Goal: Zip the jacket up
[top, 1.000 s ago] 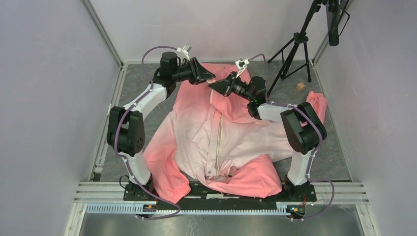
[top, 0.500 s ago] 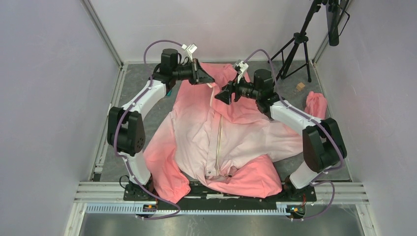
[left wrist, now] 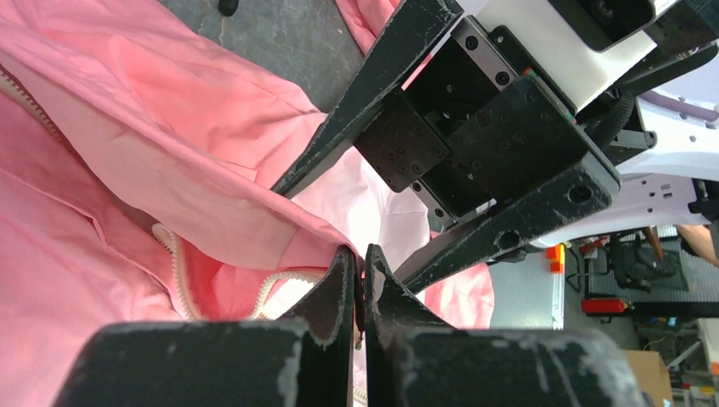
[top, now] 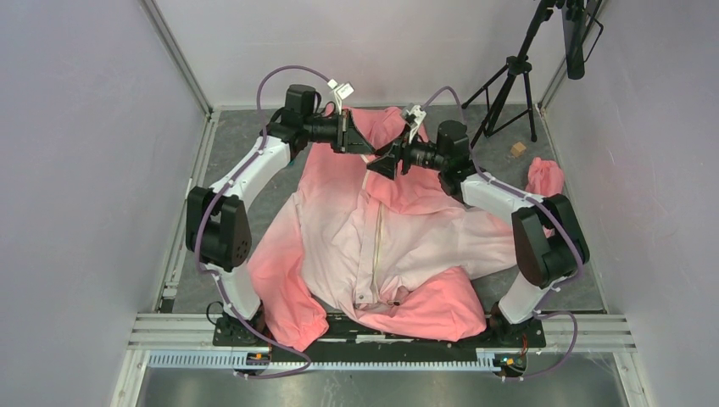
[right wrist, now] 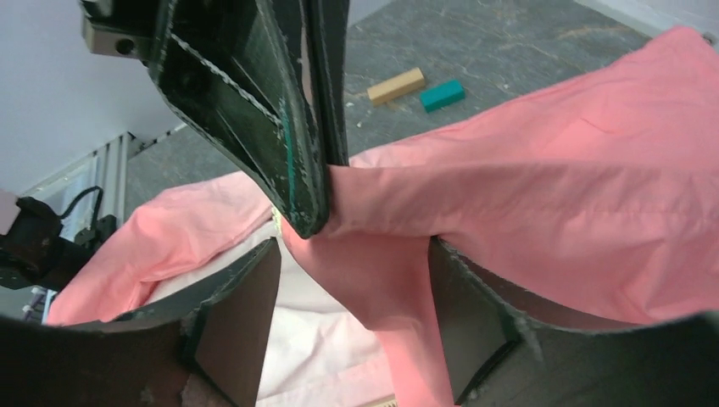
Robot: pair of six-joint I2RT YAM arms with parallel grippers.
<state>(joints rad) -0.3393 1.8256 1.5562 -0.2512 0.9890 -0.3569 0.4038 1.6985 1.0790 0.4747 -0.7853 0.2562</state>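
While both arms reached to the far end of the grey table (top: 239, 148), their claws met over the collar of the jacket (top: 407, 242), almost touching. White walls closed in on the left, right and far sides. Bare table showed in a strip left of the jacket and in a wider patch on the right, where a tripod (top: 509, 89) and a small wooden block (top: 516, 149) stood. The jacket's hem and one folded sleeve (top: 284, 292) lay at the near edge, against the rail between the arm bases.

The jacket lay spread front-up along the middle, salmon pink at the collar and sleeves, pale at the chest. Its cream zipper strip (top: 376, 246) ran as one line from hem to chest; above that the front edges parted. The other sleeve end (top: 543, 178) sat bunched at the right.

The left claw (top: 365, 145) was pinched narrow on a pink front edge beside the zipper teeth. The right claw (top: 379, 162) stood wide, with fabric lying between its fingers.

Half a second before, the left claw had been farther left and the two claws apart. Since then the right elbow had drawn slightly inward.
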